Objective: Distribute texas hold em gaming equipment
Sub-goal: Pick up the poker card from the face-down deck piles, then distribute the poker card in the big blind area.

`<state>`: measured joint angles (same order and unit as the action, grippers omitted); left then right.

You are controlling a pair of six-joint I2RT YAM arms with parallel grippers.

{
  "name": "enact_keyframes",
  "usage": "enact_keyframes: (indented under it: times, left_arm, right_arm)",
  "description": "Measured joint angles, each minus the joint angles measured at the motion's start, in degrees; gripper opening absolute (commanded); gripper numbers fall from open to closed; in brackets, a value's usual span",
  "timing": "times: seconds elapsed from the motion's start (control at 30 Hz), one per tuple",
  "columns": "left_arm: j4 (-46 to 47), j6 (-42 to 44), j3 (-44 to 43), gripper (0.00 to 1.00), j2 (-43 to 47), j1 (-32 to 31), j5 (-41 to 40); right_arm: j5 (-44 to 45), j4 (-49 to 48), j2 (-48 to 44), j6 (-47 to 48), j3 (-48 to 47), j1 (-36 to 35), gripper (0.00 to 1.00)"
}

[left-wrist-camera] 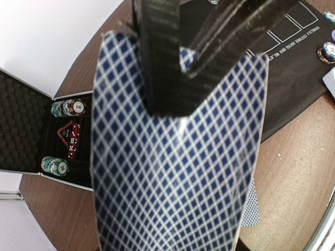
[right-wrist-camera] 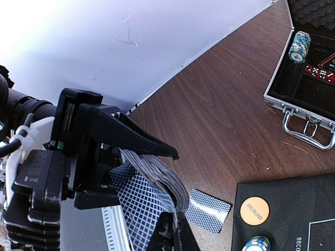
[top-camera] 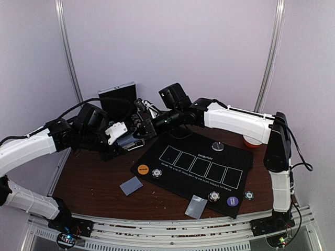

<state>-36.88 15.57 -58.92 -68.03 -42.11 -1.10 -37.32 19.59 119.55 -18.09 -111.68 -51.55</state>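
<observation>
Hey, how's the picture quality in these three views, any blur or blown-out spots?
Left wrist view: the cards fill most of the frame, too close, their pattern blurred; the case behind looks sharper. Right wrist view: the wall is washed out towards the upper left. Top view: even light, no harsh glare.

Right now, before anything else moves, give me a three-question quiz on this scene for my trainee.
1. True or false: the left gripper is clamped on a deck of cards.
2. Fill in: the open case holds chip stacks and red ____.
3. The orange button lies on: A the black mat; B bare wood; C a chip stack.
Key: 1 true; 2 dice; 3 A.
</observation>
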Motion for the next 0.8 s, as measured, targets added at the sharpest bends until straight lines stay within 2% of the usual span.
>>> enact_keyframes:
  times: [0.4, 0.67, 0.8]
  left_arm:
    - [0.3, -0.6, 0.2, 0.43, 0.0, 0.0, -2.9]
    - [1.3, -2.5, 0.2, 0.43, 0.0, 0.0, -7.7]
    - [1.5, -4.6, 0.2, 0.43, -0.2, 1.0, -10.1]
  right_arm:
    - [2.1, 5.8, -3.5, 2.4, -0.1, 2.9, 0.0]
    - [3.9, 5.3, -13.7, 2.9, 7.3, 8.5, 0.0]
    - [4.0, 4.7, -14.7, 2.6, 10.9, 8.9, 0.0]
